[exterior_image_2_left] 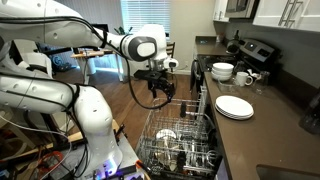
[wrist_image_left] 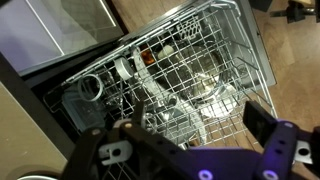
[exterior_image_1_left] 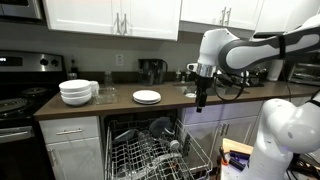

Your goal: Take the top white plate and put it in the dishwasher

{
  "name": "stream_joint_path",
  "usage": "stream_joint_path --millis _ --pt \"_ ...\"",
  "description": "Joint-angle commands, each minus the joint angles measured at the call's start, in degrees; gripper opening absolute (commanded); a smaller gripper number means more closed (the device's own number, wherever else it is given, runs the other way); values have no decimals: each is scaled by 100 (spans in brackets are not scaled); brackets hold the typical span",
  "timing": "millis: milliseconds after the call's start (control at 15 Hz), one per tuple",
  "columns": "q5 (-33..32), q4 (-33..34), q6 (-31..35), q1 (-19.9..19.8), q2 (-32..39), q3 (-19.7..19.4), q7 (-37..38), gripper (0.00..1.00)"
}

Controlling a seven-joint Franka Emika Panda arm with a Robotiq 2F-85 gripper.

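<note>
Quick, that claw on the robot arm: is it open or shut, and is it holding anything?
Black robot gripper: open, holding nothing, hanging above the dishwasher with grey wire racks.

Your countertop (exterior_image_1_left: 120,105) is a brown slab, seen in both exterior views, with a dark edge along the front. The stack of deep white bowls (exterior_image_1_left: 76,92) sits toward one end, and a small white cup (exterior_image_2_left: 245,78) stands just beside it. Well apart from them, nearer the front edge, lies the low pile of plates, with the top white plate (exterior_image_1_left: 147,96) flat and level on it. A dark coffee maker (exterior_image_1_left: 152,70) stands at the back, against the wall.
</note>
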Motion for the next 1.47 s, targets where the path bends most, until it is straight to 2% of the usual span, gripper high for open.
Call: stream_joint_path --millis 0,400,600,867,1067,1400 --pt "-470 547 125 29 732 278 -16 100" --pt "-1754 1535 778 -31 1970 715 -1 100" --pt "-2395 1989 1225 -79 2580 799 24 100" --pt "-3312 2547 1721 -136 3422 764 173 100" --pt "-3905 2945 1855 -145 4035 692 419 100" --pt "-4244 3474 1833 -88 4924 540 870 100"
